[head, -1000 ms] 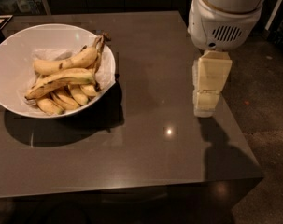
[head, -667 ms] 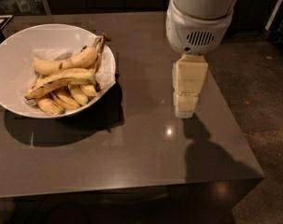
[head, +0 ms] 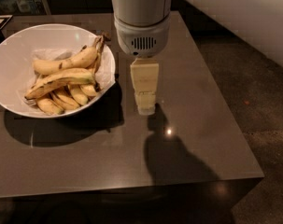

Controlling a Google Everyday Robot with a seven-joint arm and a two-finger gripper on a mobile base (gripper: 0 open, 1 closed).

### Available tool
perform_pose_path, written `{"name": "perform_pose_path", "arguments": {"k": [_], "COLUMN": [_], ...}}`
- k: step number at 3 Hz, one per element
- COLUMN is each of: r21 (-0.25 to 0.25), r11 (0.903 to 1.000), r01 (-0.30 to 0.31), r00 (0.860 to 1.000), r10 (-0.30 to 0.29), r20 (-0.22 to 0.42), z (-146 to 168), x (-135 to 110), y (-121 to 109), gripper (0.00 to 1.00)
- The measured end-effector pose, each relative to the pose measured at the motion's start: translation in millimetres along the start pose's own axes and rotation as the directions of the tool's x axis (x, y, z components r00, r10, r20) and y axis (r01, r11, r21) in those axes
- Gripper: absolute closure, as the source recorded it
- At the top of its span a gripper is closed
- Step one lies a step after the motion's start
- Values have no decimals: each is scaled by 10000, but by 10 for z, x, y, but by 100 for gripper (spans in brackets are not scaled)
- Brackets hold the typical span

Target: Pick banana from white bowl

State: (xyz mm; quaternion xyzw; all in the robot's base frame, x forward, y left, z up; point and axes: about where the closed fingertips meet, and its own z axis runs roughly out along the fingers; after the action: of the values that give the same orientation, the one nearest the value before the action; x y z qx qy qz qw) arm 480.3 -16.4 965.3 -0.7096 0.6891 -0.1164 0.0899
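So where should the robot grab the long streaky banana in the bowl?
Probably the banana at its middle, from straight above: it lies nearly flat on top of the pile in the white bowl, ends crowded by other bananas. The gripper hangs over the table, beside the bowl.

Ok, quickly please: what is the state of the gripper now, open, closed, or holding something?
Gripper: open or closed cannot be told. It hangs over the table, just right of the white bowl, apart from the banana.
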Motion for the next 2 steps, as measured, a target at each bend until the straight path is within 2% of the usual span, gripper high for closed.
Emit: {"name": "perform_pose_path", "arguments": {"k": [1, 2], "r21": [-31, -480], "r11": [9977, 9901], "r01": [-671, -1317], "r00": [9965, 9890], "r10": [672, 1345], "r20": [488, 617], "z": [14, 98], "x": [-168, -365], "y": [-140, -338], "gripper": [0, 0]}}
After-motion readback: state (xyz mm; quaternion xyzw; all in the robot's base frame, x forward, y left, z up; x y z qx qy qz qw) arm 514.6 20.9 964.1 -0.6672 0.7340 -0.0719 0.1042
